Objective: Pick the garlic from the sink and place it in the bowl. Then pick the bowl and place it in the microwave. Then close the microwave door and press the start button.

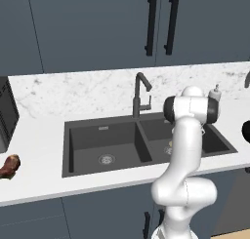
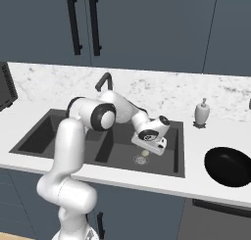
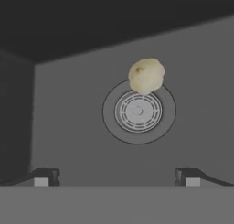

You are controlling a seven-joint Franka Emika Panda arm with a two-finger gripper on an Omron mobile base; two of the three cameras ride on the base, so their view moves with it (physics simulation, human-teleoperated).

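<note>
We have our gripper (image 2: 153, 147) lowered into the right basin of the sink (image 2: 51, 117), jaws spread wide and holding nothing. The garlic (image 3: 146, 75) lies on the basin floor, touching the outer ring of the round drain (image 3: 137, 111) on the side away from the gripper in the hand view. Seen along the hand, the bulb sits ahead of the fingertips (image 3: 45, 176) and a little toward the right-hand one, so it is not yet between them; we judge that the hand needs to travel forward past the drain and shift slightly that way before closing. The bulb is roundish, with no long axis to line up on, so jaw angle matters little.

From the right base view the garlic (image 2: 145, 153) shows just below the gripper, near the drain. The basin walls stand well apart from the bulb on all sides, which leaves room to descend; the faucet (image 1: 141, 93) rises behind the arm. The glossy black bowl (image 2: 229, 166) waits on the counter to the right of the sink, with the soap dispenser (image 2: 202, 112) behind it.
</note>
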